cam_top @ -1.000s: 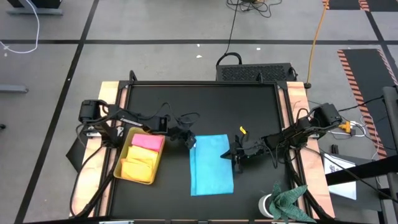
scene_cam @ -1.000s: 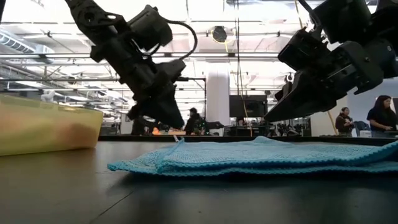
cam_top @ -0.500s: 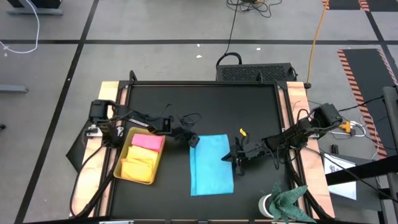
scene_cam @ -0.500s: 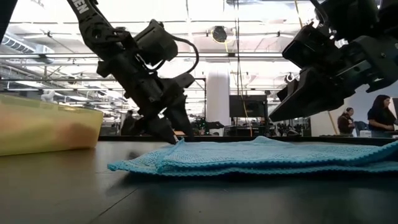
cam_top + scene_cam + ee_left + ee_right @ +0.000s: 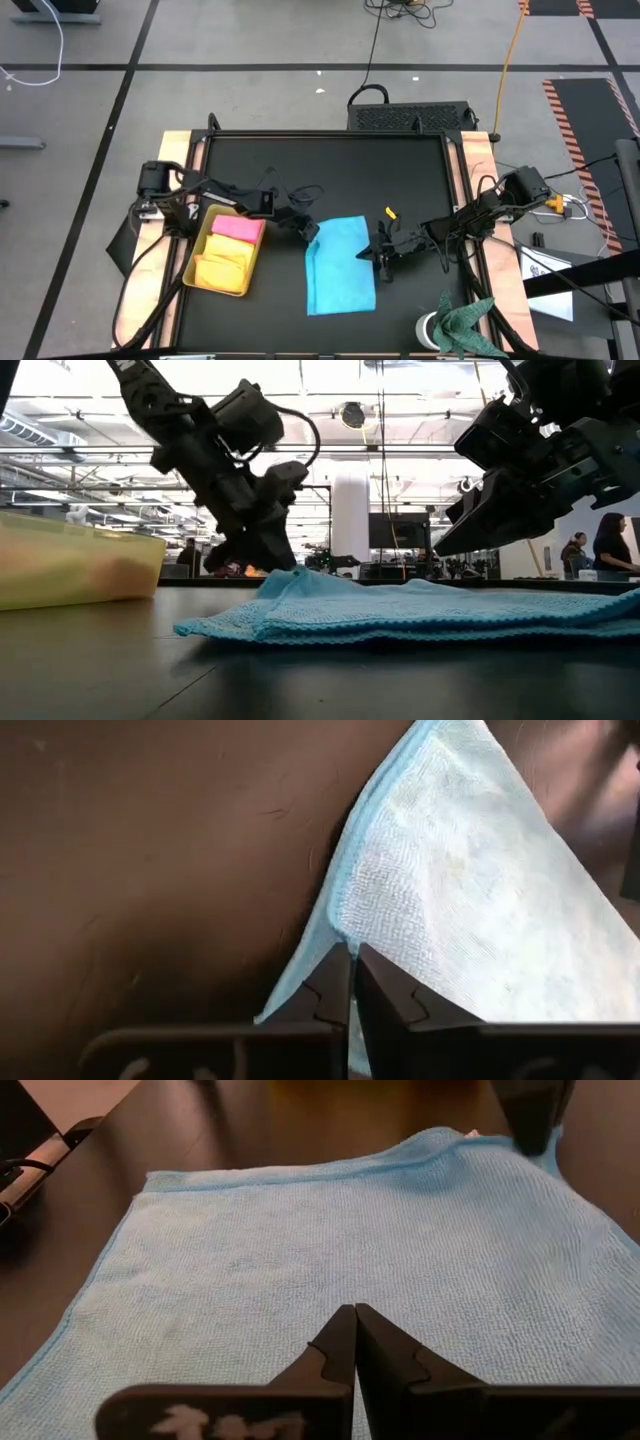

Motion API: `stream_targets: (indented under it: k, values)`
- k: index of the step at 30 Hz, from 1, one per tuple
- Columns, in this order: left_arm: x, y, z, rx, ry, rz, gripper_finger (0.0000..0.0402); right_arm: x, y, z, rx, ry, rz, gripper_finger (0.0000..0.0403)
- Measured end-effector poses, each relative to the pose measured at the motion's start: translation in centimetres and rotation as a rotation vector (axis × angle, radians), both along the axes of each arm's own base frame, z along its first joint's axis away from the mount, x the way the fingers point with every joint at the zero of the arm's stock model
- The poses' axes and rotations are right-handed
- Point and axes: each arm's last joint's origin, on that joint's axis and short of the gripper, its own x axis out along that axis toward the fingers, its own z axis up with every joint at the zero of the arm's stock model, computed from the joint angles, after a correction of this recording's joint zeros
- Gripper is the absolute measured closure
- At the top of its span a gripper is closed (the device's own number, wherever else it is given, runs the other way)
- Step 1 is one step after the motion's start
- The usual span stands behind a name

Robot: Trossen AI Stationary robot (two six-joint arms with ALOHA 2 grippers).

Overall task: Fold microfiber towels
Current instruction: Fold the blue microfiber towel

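Right now I see the light blue towel (image 5: pixel 340 264) lying on the black worktop (image 5: pixel 330 170), roughly centred, with its far-left corner raised off the surface. My left hand (image 5: pixel 310 231) has that corner pinched between its fingers; in the left wrist view the cloth edge (image 5: pixel 345 900) runs straight into the closed fingertips (image 5: pixel 352 970), and in the low view the corner peaks up under the left hand (image 5: pixel 268 560). My right hand (image 5: pixel 381 251) sits at the towel's right edge, about midway along it, fingers pressed together with nothing between them; the right wrist view shows them (image 5: pixel 354 1342) hovering low over the blue cloth (image 5: pixel 330 1250). In the low view the right hand (image 5: pixel 470 530) hangs above the towel (image 5: pixel 420 615), not touching it. To the left stands the yellow-green tray (image 5: pixel 198 262), holding the pink towel (image 5: pixel 237 227) and the yellow towel (image 5: pixel 222 265) side by side. A dark green cloth (image 5: pixel 463 322) lies at the near right corner
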Motion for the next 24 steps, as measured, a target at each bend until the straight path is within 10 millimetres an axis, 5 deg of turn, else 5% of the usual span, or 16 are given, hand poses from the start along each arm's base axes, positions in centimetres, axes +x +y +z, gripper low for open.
stream_targets:
  k: [14,24]
  values:
    - [-0.6,0.6,5.6,0.18,0.12,-0.105,0.0397,0.0,0.0,0.0,0.002,0.002,-0.001,0.0403]
    - [-1.8,0.7,4.7,0.252,0.306,-0.184,0.0395,0.0,0.0,0.0,0.002,0.002,-0.002,0.0403]
